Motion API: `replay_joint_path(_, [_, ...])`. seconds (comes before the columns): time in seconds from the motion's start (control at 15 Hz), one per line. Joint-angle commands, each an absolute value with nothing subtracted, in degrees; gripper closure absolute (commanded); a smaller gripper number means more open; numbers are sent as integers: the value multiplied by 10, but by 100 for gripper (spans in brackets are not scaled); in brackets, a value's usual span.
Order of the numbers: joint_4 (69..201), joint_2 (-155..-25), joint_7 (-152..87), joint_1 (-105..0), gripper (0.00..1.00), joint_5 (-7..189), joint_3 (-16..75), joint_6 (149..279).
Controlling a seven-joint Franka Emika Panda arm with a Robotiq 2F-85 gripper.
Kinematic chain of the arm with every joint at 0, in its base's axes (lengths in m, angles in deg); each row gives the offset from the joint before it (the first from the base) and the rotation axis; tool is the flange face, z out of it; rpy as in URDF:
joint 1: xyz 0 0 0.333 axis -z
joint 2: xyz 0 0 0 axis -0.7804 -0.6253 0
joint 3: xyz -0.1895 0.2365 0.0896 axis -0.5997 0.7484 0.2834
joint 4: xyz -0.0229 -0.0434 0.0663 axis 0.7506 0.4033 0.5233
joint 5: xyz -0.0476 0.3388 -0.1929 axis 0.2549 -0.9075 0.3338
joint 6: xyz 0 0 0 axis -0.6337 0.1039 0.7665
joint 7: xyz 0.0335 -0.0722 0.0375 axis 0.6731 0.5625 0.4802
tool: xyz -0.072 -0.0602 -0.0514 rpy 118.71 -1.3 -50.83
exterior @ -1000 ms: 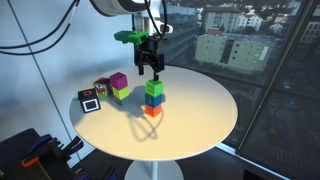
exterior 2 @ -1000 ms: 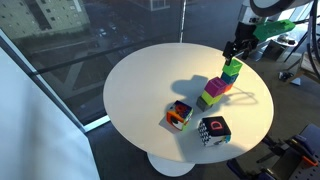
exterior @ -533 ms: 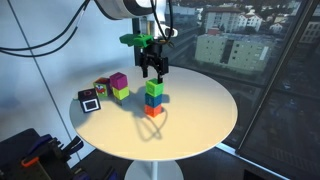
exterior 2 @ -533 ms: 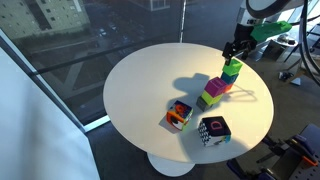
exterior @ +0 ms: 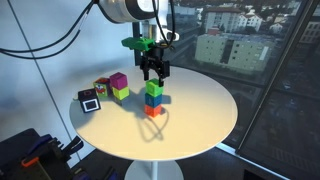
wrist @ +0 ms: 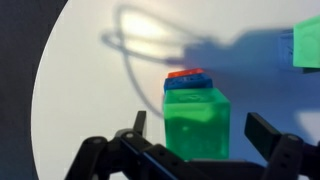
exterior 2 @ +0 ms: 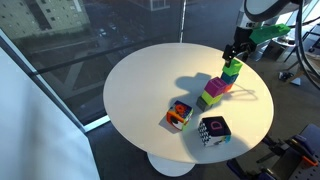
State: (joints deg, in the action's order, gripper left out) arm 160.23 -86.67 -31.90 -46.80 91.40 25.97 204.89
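1. three blocks form one stack in an exterior view: green block (exterior: 154,89) on top, blue block (exterior: 153,100) under it, orange block (exterior: 152,111) at the base. the stack stands upright near the middle of the round white table (exterior: 205,115). my gripper (exterior: 153,74) hangs straight over it with its tips just above the green block, spread apart and holding nothing. well apart from the stack, toward the rim, a magenta block (exterior: 118,80) sits on a second green block (exterior: 121,93). a multicoloured cube (exterior: 102,88) is just beside them, and a black-and-white cube (exterior: 90,101) lies nearest the edge.
2. exterior view looking down on the table (exterior 2: 140,80): the gripper (exterior 2: 233,54) is over the green block (exterior 2: 232,69), close to the far rim. i can make out the blue and orange blocks from here. the magenta block (exterior 2: 215,87) lies near the stack. the multicoloured cube (exterior 2: 180,114) and black-and-white cube (exterior 2: 214,130) are closer to the camera, side by side.
3. wrist view: the green block (wrist: 195,120) fills the centre between my two fingers (wrist: 262,128), with a clear gap on each side and no contact. the blue block (wrist: 185,85) and orange block (wrist: 187,74) show as thin strips past its far edge. the second green block (wrist: 307,45) is cut off at the picture's edge. i cannot tell whether the fingertips sit lower than the green block's top face.
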Motion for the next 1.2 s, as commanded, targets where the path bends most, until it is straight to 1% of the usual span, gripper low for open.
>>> replay_joint_path(0.0, [1584, -876, -331, -466, 0, 925, 259, 2029])
replay_joint_path(0.13, [1586, -877, -331, -466, 0, 925, 259, 2032])
replay_joint_path(0.2, [1588, -876, -330, -466, 25, 925, 259, 2033])
replay_joint_path(0.27, [1588, -876, -329, -466, 27, 924, 259, 2033])
replay_joint_path(0.33, [1589, -874, -328, -467, 33, 924, 260, 2033])
replay_joint_path(0.47, [1589, -871, -327, -467, 53, 923, 261, 2031])
replay_joint_path(0.6, [1588, -866, -324, -466, 66, 920, 261, 2026])
replay_joint_path(0.73, [1589, -858, -317, -465, 69, 916, 263, 2019])
replay_joint_path(1.13, [1606, -819, -296, -467, 69, 914, 269, 2003])
